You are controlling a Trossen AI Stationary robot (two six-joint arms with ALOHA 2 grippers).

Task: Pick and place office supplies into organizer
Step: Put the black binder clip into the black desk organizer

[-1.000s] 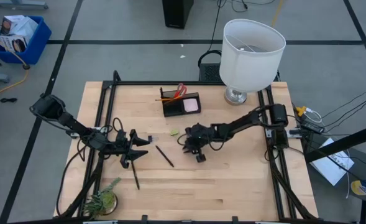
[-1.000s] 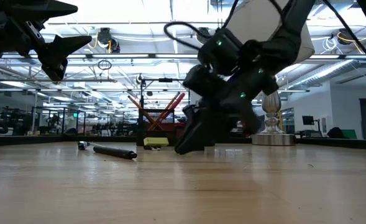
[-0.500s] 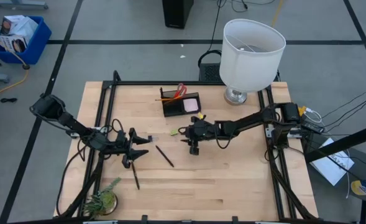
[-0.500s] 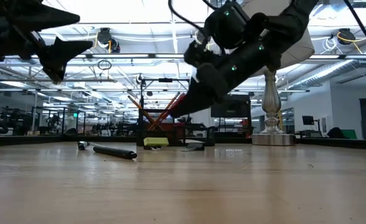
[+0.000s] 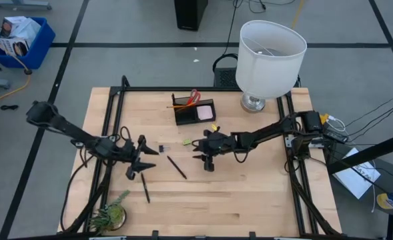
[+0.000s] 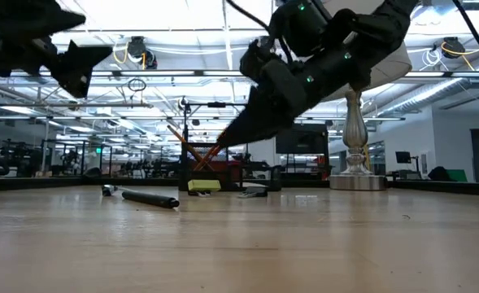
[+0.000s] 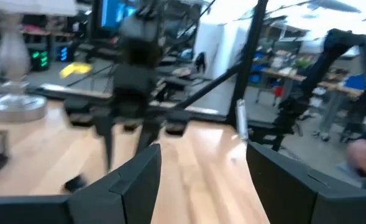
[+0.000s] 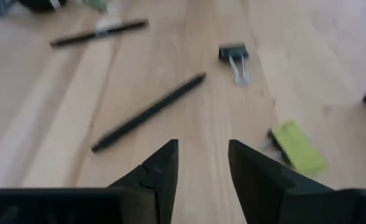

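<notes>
Right gripper (image 5: 202, 148) hung above mid-table, fingers parted and holding nothing. Yellow-green eraser (image 5: 187, 141) lay just beside it on the organizer side; a black pen (image 5: 177, 167) lay near, toward the left arm, with a binder clip (image 5: 161, 147) beyond. Organizer (image 5: 195, 111) sat farther back, near the lamp (image 5: 269, 53). Left gripper (image 5: 140, 162) hovered with fingers spread, empty; a 2nd pen (image 5: 146, 187) lay just off its near side.

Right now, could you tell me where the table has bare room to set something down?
The near right table is bare, and so is the far left corner beside the organizer. It is crowded mid-table, around both pens, the eraser, the clip and both grippers.
</notes>
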